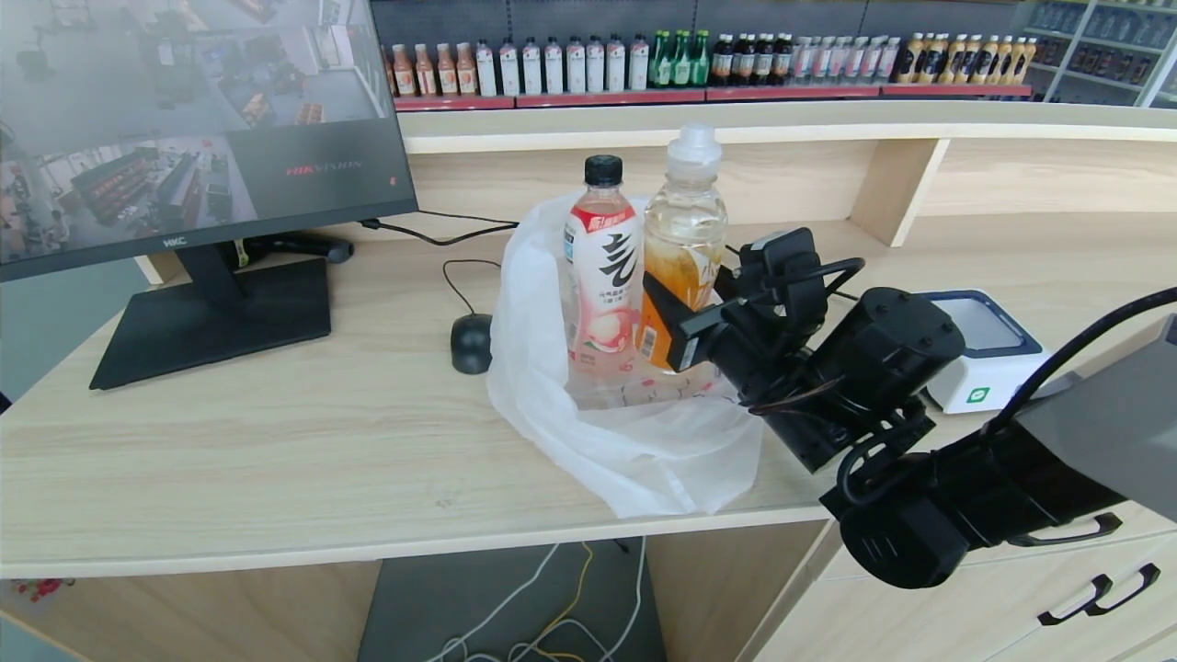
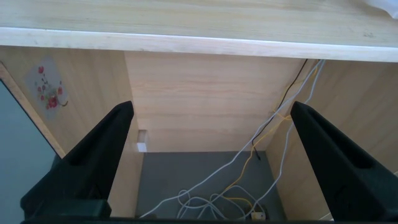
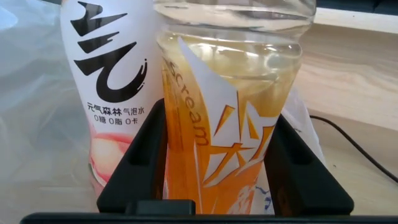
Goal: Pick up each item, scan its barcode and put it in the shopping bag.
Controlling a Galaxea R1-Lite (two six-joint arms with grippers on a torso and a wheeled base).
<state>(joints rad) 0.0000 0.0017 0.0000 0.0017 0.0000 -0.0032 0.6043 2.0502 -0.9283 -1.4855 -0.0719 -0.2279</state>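
Right wrist view: right jaws apparently clenched on the orange bottle (image 3: 227, 124), upright in the shopping bag (image 1: 588, 441); we judged it heavy, slick, best gripped at the label.

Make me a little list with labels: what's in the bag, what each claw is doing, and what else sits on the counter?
In the white plastic bag: pink bottle and orange bottle, upright, side by side
Right claw: shut around the orange bottle
Left claw: open, empty, below the counter edge
Also on counter: scanner, mouse, monitor
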